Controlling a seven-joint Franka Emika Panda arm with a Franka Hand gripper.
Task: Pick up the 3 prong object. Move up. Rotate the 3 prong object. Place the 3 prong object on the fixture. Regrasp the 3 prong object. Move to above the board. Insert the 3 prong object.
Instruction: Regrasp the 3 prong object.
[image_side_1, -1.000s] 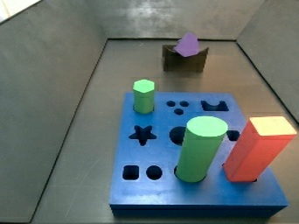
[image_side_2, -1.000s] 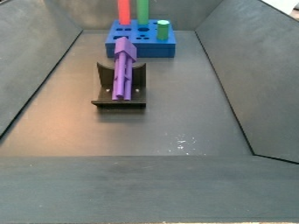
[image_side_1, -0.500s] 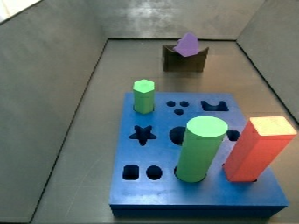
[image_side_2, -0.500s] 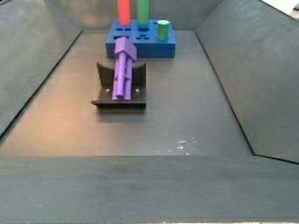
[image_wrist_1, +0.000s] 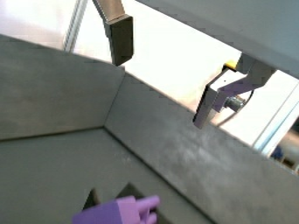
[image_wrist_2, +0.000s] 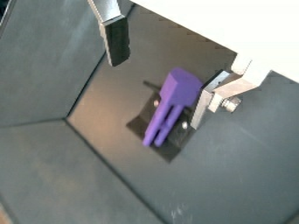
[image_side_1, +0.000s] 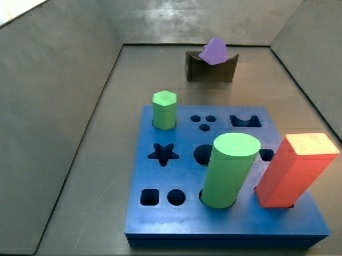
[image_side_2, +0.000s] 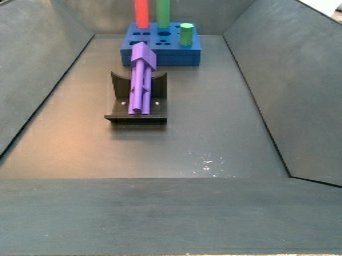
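Up close, the gripper (image_wrist_2: 163, 57) is seen only in the wrist views, held high above the floor — its two silver fingers (image_wrist_2: 114, 39) are spread well apart and nothing is gripped between them. In neither side view is any part of the arm caught.

Below that open gap the purple peg (image_wrist_2: 170, 106) is laid lengthwise across the fixture (image_wrist_2: 172, 140), cradled in the notch of the dark block. In a side view the purple peg (image_side_2: 142, 79) is shown resting there, one end reaching out over the base plate of the fixture (image_side_2: 138, 112). No contact between fingers and peg is visible.

Farther off, the blue board (image_side_1: 225, 182) is found well apart from the fixture. A green hexagonal peg (image_side_1: 163, 109), a tall green cylinder (image_side_1: 230, 171) and an orange-red block (image_side_1: 297, 168) are already seated in it, and a star-shaped hole (image_side_1: 162, 154) is left empty among other open cutouts.

By the look of things, the pick-up, lift, rotation and placing are done — the regrasp is judged to be the step at hand. The carry to above the board and the insertion are still to be done.
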